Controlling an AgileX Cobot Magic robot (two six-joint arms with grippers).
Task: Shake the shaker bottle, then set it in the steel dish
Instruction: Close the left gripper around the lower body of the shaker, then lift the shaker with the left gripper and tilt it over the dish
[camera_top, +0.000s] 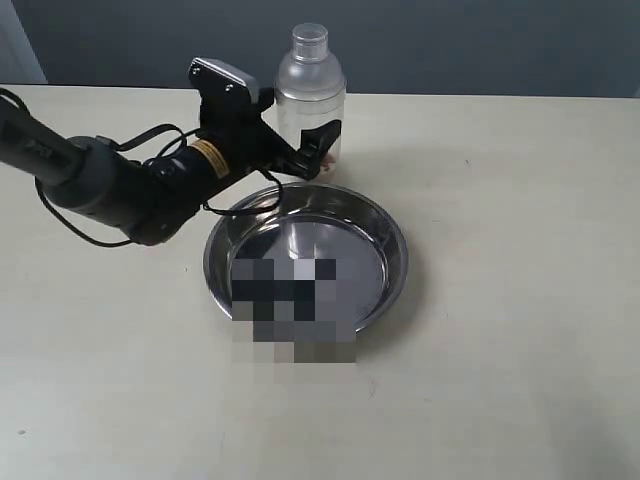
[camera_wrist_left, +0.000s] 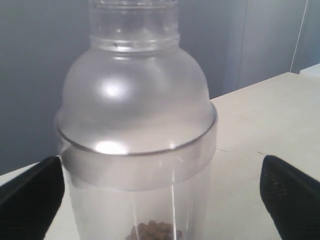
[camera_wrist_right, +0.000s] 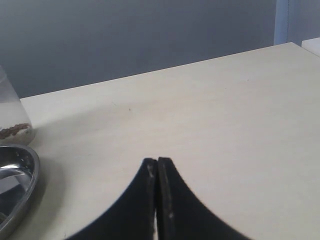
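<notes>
Frosted, dome-shouldered shaker bottle (camera_top: 310, 95) upright on table (camera_top: 520, 300), just behind shiny round steel dish (camera_top: 395, 245). Flanked by wide-open left gripper (camera_wrist_left: 160, 200), untouched. Brown granules (camera_wrist_left: 152, 231) clear in wrist views. Right gripper (camera_wrist_right: 157, 172) pressed closed, empty.

Pixelated patch — steel dish (camera_top: 392, 250) floor

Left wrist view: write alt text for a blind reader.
A clear frosted plastic shaker bottle with a domed shoulder fills the frame, upright between the black fingers of the open left pincer. Brown granules lie at its bottom.
</notes>
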